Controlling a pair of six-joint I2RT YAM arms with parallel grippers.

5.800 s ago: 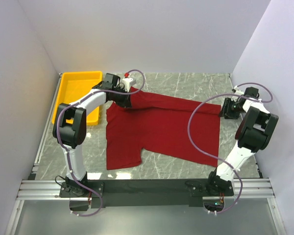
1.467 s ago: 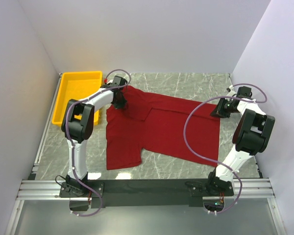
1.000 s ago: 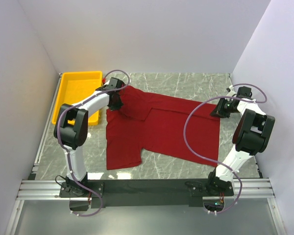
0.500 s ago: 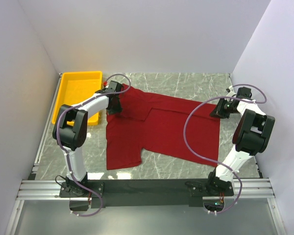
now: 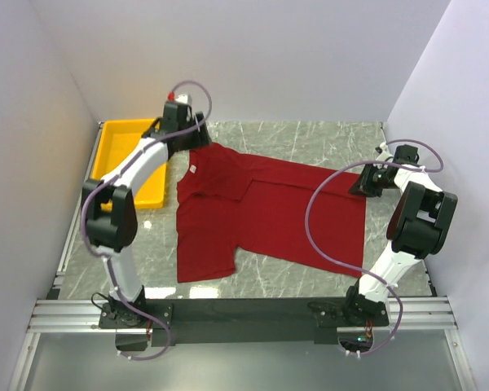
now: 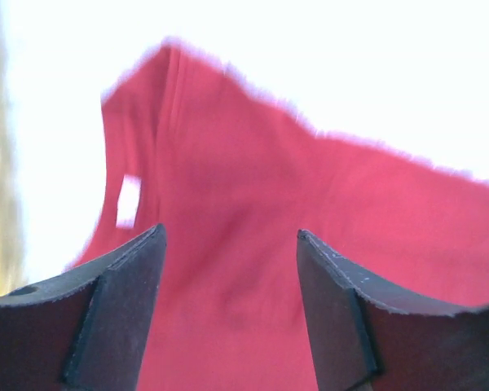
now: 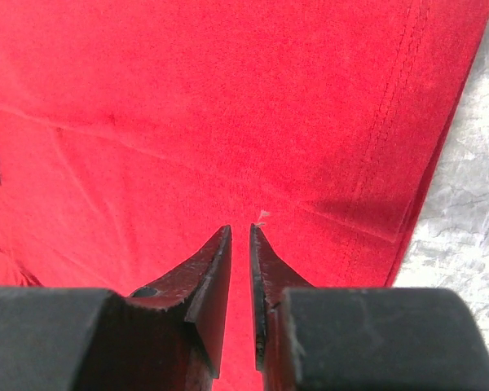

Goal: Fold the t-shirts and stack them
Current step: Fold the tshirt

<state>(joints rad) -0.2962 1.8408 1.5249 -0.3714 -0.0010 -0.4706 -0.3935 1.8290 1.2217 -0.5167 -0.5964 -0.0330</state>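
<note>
**Left arm lets go at the collar; t-shirt's far side folded over**

Top external: One dark red t-shirt [image 5: 269,212], lying on the counter [image 5: 310,138] with its far side folded over, white neck label [image 5: 191,169] showing at the far-left corner. The left gripper [image 5: 191,134], down on that corner half a second ago, is now raised toward the back wall, clear of the cloth. The right gripper [image 5: 363,184] is at the shirt's right edge. A yellow tray [image 5: 114,142] sits far left, apart from the shirt.

Left wrist: Jaws released, spread wide, nothing between them; shirt and label [image 6: 128,200] below, blurred.

Right wrist: Jaws clenched to a thin slit above the hem; contact with the cloth cannot be told.

Assessment: the collar corner looks laid down and let go; the other folds and stacking remain.
</note>
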